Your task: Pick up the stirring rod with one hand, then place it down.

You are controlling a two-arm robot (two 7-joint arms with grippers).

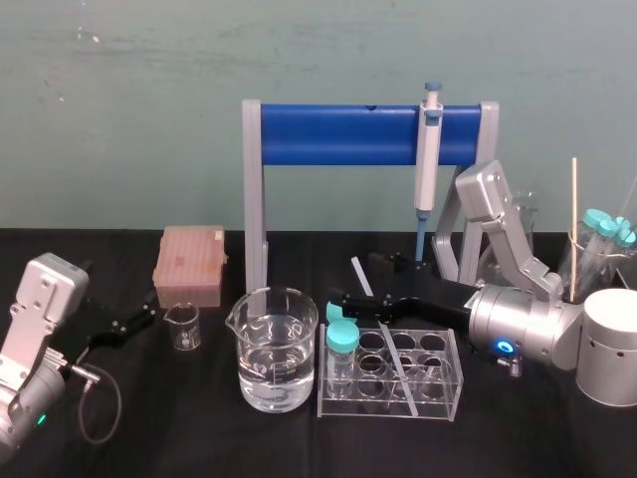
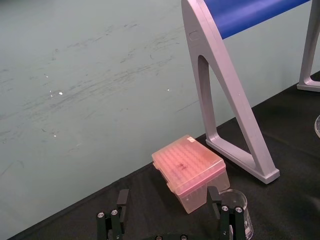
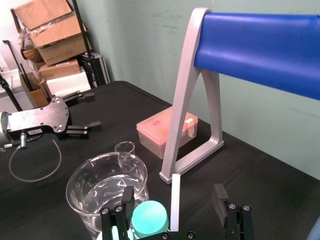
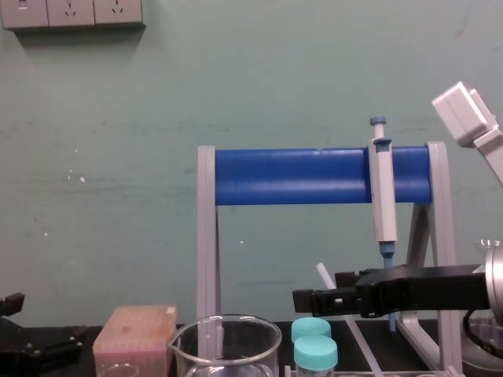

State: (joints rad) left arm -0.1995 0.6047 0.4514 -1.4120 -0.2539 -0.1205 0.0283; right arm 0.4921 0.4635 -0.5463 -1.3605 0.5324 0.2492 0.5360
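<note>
While the right gripper (image 3: 173, 192) is hovering over the clear tube rack (image 1: 390, 373), its fingers are standing released, wide apart. The stirring rod (image 1: 359, 276) is passing between them and apparently touching neither. The rod is leaning slantwise, its lower part lying across the rack and its upper end rising just above the gripper. I am judging it as very light, stiff and smooth, perhaps glass, so it is likely slippery and breakable. A gentle hold on the upper part, where the fingers are standing, seems right. The beaker of water (image 1: 277, 349) and a blue-capped tube (image 1: 342, 337) are standing just beside, so a careless lift is risking a knock. The left gripper (image 2: 168, 195), also released, is lying parked at the left on the black worktop (image 1: 199, 438). Behind it all, a green wall is closing the room.
</note>
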